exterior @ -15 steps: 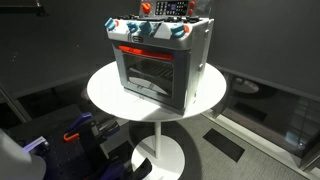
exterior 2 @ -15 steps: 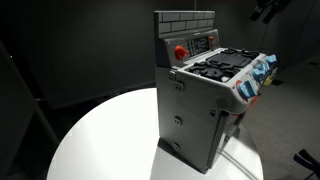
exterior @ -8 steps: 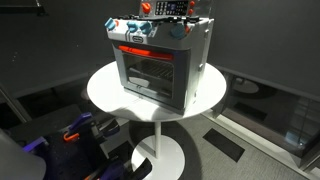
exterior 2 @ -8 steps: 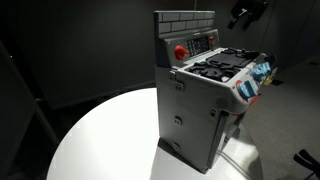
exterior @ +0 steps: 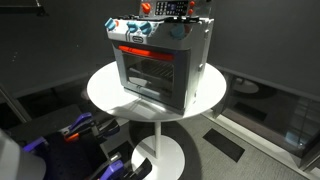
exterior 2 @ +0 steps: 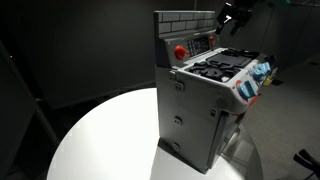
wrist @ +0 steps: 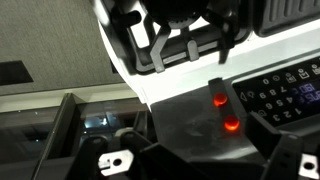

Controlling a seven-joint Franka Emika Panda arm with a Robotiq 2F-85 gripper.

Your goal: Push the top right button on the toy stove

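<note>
A dark, black-walled room, with a round white table (exterior: 105,95) on a pedestal at its middle. The toy stove (exterior: 160,60) stands on that top. A round top has no corners, so go by the rim: in an exterior view the glass door (exterior: 150,77) faces the nearest rim and stands close to it, with bare white to either side. Along the stove's front lip runs the row of knobs (exterior: 150,30). Behind the black burners (exterior 2: 222,66) rises the brick-patterned back panel (exterior 2: 185,22), which carries a round red button (exterior 2: 180,51) and a dark keypad (exterior 2: 203,43).

The gripper (exterior 2: 238,12) hangs above and just behind the panel's upper corner, touching nothing. A second ago it was further out toward the frame edge, and it has slid steadily in toward the panel. The stove has not moved. I take this as the approach still under way, with the press not yet made.

The wrist view looks onto the grey panel with two glowing red lights (wrist: 217,98) and the keypad beside them. This suggests the arm is lining up on that control face. The fingers are spread, not closed; they show far apart along its bottom edge.
</note>
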